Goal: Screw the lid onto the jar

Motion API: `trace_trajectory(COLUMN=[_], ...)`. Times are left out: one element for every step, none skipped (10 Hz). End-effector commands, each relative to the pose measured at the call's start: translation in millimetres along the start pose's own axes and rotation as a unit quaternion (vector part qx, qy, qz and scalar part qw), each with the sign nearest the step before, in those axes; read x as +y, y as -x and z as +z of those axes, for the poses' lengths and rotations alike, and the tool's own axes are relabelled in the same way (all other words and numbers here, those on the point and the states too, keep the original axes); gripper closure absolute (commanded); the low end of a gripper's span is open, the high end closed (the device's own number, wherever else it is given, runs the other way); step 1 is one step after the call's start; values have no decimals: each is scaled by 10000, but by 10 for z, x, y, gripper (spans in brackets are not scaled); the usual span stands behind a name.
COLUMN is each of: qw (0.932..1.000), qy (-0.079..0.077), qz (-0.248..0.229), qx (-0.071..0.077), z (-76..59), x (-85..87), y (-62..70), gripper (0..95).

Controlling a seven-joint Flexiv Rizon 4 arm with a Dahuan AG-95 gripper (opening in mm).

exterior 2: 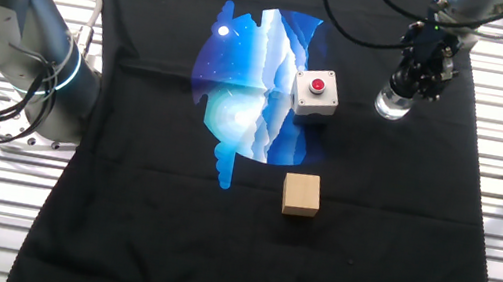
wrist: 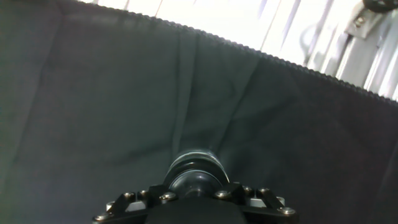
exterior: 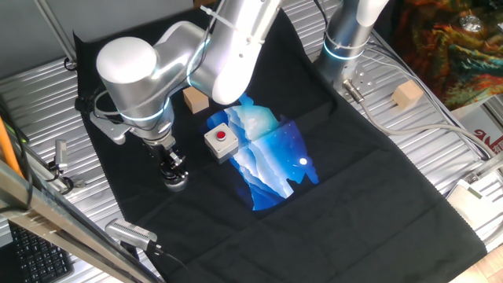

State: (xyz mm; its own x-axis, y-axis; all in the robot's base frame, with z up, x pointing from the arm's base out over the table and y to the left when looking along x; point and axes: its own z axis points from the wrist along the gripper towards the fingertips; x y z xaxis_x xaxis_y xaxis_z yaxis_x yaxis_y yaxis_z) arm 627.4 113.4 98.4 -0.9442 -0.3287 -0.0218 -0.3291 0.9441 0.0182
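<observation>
The small clear jar [exterior: 177, 183] [exterior 2: 392, 106] stands upright on the black cloth, left of the red-button box in one fixed view. My gripper [exterior: 172, 170] [exterior 2: 408, 85] holds it from above, its dark fingers closed around the jar's top. In the hand view a round dark lid [wrist: 197, 178] with a pale rim fills the space between the jaws, just ahead of the gripper [wrist: 196, 190]. The lid sits on top of the jar; the fingers hide the joint between them.
A white box with a red button [exterior: 222, 141] [exterior 2: 316, 92] stands close beside the jar. One tan wooden cube [exterior: 196, 101] [exterior 2: 302, 194] lies on the cloth, another [exterior: 406, 94] on the metal table. A second arm's base [exterior: 346, 39] stands at the cloth's edge.
</observation>
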Motion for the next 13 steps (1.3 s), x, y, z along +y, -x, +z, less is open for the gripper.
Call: trace_trajectory(qw=[9995, 9991, 9979, 9972, 9955, 9949, 9937, 9931, 9917, 9888, 9864, 9848, 9827], qy=[-120, -182, -91, -84, 24, 21, -62, -174, -223, -253, -198, -134, -66], qz=[293, 373, 635, 746, 948, 1006, 1120, 1162, 1263, 1470, 1630, 1732, 1845], qx=[-9, -15, -23, -22, -46, -41, -39, -23, -34, -48, -74, -90, -124], z=[3, 3, 3, 3, 3, 3, 2, 2, 3, 4, 4, 3, 0], x=[1, 0, -2, -2, -4, -6, -8, -10, -13, -19, -24, -28, -34], y=[-2, -3, -4, -4, -4, -5, -6, -7, -7, -9, -11, -13, -17], gripper=[950, 950, 950, 950, 950, 950, 950, 950, 950, 950, 950, 950, 950])
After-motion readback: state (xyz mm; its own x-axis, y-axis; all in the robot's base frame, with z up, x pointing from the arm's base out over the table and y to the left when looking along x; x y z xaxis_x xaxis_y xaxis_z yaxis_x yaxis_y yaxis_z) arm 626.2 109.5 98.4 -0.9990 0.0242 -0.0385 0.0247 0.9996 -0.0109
